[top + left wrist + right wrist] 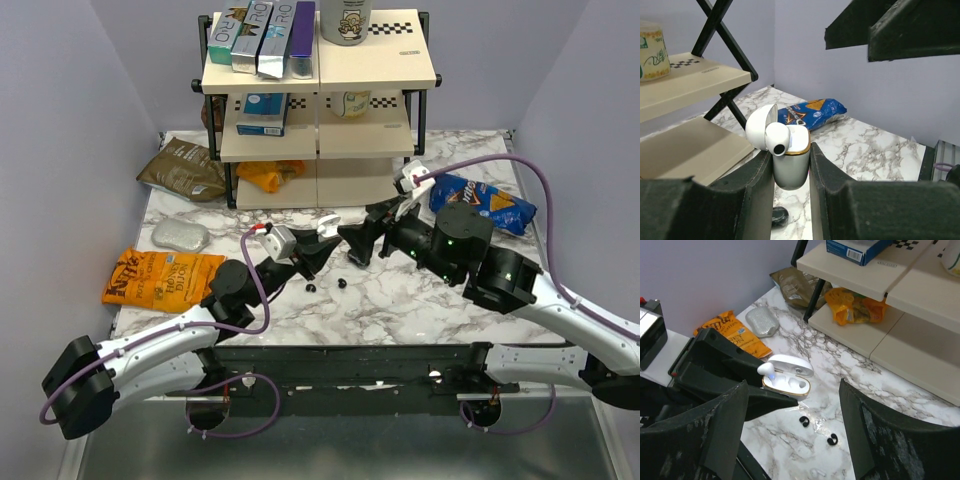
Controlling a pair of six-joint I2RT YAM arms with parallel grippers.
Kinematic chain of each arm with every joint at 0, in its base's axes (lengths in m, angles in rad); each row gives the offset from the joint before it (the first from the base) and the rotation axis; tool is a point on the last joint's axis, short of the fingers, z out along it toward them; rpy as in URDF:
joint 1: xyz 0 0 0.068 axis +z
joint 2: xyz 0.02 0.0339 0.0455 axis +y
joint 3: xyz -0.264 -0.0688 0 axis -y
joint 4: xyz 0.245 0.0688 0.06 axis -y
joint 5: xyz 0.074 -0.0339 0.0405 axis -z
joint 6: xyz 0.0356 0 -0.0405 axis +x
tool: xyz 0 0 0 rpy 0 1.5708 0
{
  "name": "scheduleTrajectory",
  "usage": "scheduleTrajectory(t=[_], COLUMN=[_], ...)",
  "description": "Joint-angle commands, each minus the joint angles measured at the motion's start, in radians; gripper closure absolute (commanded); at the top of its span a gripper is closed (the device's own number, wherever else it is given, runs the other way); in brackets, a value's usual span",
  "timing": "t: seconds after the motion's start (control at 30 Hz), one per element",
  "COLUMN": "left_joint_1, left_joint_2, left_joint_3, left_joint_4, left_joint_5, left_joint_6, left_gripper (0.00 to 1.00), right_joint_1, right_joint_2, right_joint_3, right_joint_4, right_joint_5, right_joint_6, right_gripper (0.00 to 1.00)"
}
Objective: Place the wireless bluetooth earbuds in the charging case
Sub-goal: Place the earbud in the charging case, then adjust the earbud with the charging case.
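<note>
Meanwhile, my left tool (790, 159) grips the charging case (790, 176), lid open. My right tool (794, 390) hovers wide and empty. The 2 black earbuds (804, 421) (832, 440) lie loose on the tabletop (880, 405) nearby, so both insertions look left to do.

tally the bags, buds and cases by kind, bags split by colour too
bags: 5 (brown, orange, yellow, silver, blue)
black buds: 2
white bud: 1
cases: 2
total: 10
</note>
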State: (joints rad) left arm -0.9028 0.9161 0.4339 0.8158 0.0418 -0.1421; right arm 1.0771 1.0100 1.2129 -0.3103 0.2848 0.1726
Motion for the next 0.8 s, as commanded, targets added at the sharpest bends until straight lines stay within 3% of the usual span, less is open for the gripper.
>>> scheduleTrajectory(t=[0.0, 0.77], left_joint_1=[-0.002, -0.008], left_joint_2=[0.018, 0.05], left_joint_3=[0.049, 0.069], left_joint_4=[0.019, 0.033], left_joint_5=[0.003, 0.047], left_joint_6=[0.021, 0.029], left_gripper=[1.0, 1.0], right_joint_1=[0.017, 0.02], right_joint_2=[0.056, 0.168], right_joint_3=[0.042, 0.099], right_joint_4=[-0.044, -0.046], right_joint_5=[0.053, 0.093], right_joint_6=[-0.025, -0.038], right_gripper=[0.18, 0.16])
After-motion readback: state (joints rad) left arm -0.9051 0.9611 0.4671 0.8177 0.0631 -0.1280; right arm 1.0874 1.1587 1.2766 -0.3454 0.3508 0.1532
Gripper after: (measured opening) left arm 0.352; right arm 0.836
